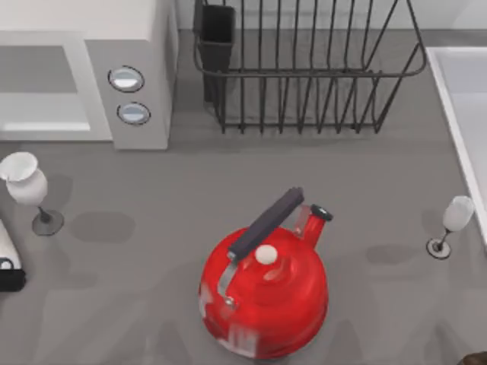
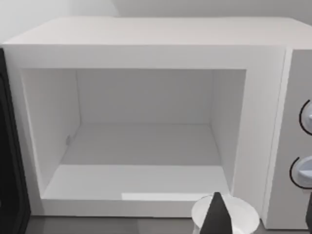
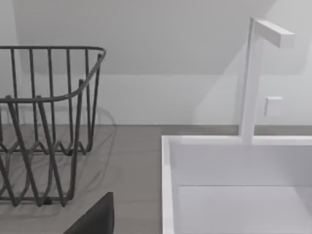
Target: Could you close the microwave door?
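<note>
The microwave (image 1: 141, 46) stands at the table's back left, its grey strip with two dials facing the front. In the left wrist view its white cavity (image 2: 141, 146) is open and bare. The microwave door (image 2: 9, 156) is swung out, showing as a dark panel at the cavity's side. My left gripper (image 2: 263, 222) is open, facing the cavity from a short distance, with nothing between its fingers. The left arm (image 1: 7, 266) sits at the table's left edge. My right gripper (image 1: 475, 359) is parked at the front right corner.
A white wine glass (image 1: 27, 186) stands just in front of the microwave, close under my left gripper. A red kettle (image 1: 262, 296) sits front centre. A dark wire rack (image 1: 304, 68) stands behind it. A sink (image 1: 464, 114) lies along the right, with a second glass (image 1: 449, 224) beside it.
</note>
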Available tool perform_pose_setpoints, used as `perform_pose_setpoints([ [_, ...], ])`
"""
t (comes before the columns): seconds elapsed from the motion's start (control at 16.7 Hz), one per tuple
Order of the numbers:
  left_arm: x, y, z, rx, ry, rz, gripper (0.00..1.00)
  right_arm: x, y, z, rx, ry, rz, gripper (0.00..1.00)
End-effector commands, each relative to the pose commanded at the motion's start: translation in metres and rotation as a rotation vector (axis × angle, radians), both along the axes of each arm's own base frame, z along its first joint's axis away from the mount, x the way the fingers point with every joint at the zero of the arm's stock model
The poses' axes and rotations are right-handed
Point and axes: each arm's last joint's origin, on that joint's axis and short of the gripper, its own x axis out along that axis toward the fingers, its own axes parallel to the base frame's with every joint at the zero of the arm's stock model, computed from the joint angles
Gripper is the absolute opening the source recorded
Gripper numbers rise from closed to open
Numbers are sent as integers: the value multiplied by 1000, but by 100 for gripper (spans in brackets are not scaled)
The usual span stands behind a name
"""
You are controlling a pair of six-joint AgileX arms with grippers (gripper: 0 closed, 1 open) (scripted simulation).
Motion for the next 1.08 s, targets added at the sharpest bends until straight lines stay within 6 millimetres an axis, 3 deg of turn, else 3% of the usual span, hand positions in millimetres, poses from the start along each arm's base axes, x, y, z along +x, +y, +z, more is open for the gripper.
perform_pose_setpoints([
  [0.12,0,0,0,0,0,0,2,0,0,0,0,0,0,100],
  [0.18,0,0,0,0,0,0,0,0,0,0,0,0,0,100],
  [0.78,0,1,0,0,0,0,0,0,0,0,0,0,0,100],
  [1.08,-7,16,-3,0,0,0,0,0,0,0,0,0,0,100],
])
